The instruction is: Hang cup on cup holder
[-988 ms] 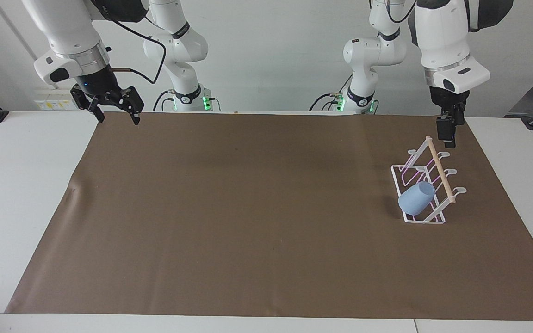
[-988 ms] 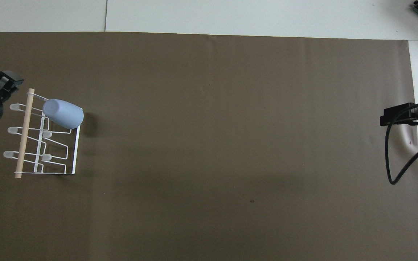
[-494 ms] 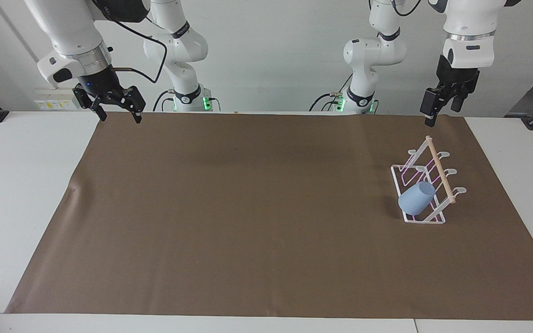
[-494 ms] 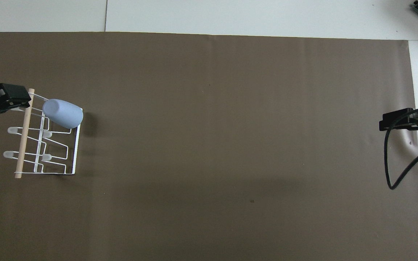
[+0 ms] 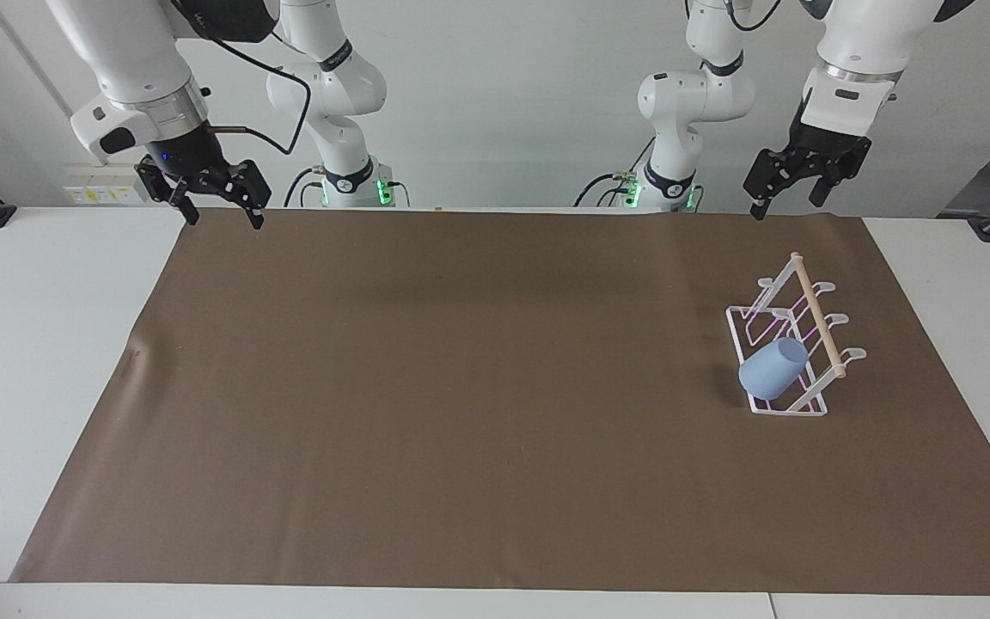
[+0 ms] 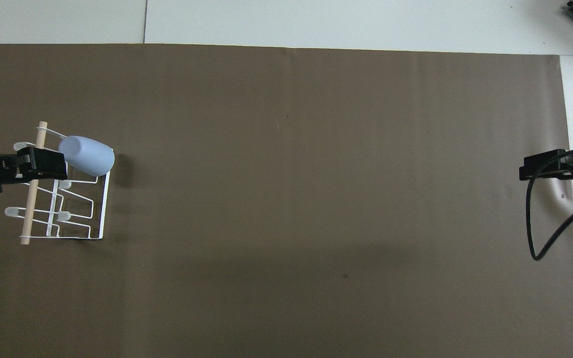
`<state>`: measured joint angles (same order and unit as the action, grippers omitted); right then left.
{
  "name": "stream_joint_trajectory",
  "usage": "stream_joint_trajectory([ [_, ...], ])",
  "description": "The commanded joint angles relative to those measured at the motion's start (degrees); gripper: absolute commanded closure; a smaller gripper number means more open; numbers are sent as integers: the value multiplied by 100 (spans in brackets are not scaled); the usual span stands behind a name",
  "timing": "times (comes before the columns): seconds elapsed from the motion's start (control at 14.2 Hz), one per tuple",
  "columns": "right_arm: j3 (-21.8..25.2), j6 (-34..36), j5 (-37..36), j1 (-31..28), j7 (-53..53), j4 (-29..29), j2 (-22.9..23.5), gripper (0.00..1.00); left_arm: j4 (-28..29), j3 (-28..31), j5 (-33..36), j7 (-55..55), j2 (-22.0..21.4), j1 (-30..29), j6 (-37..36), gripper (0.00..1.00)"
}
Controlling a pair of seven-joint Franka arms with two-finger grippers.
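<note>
Left pincer (image 5: 785, 191) now hangs high over the robots' edge of the brown mat (image 5: 461, 387), at the left arm's end of the counter (image 5: 48, 361), jaws apart, empty. A second ago it was nearly as high, so it has risen only a little and moved mostly sideways (overhead makes it look on the rack; it isn't). Right pincer (image 5: 218, 205) waits over the mat's corner at the right arm's end, jaws apart, empty, barely shifted. Farther out: cup holder (image 5: 791, 344) on the mat, unmoved. Cup (image 5: 772, 367) sits mouth-down and tilted over a prong at the rack's end farthest from the robots, same spot as before. Looks hung; task seems done, left arm retreating.
</note>
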<state>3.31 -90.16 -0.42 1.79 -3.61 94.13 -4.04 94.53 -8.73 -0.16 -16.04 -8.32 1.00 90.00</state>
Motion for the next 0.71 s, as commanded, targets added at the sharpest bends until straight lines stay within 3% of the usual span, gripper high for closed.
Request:
stream_joint_trajectory([
  [0.0, -59, -98, -64, -64, -43, 176, -150, 0, -426, 152, -256, 916, 164, -109, -264, 0],
  [0.21, -59, -98, -64, -64, -52, 184, -150, 0, -444, 309, -265, 1234, 182, 30, -517, 0],
  [0.35, -59, -98, -64, -73, -44, 281, -176, 0, -828, 678, -256, 1454, 322, 391, -842, 0],
  [0.63, -59, -98, -64, -82, -43, 299, -203, 0, -1085, 723, -282, 1903, 481, 348, -1178, 0],
])
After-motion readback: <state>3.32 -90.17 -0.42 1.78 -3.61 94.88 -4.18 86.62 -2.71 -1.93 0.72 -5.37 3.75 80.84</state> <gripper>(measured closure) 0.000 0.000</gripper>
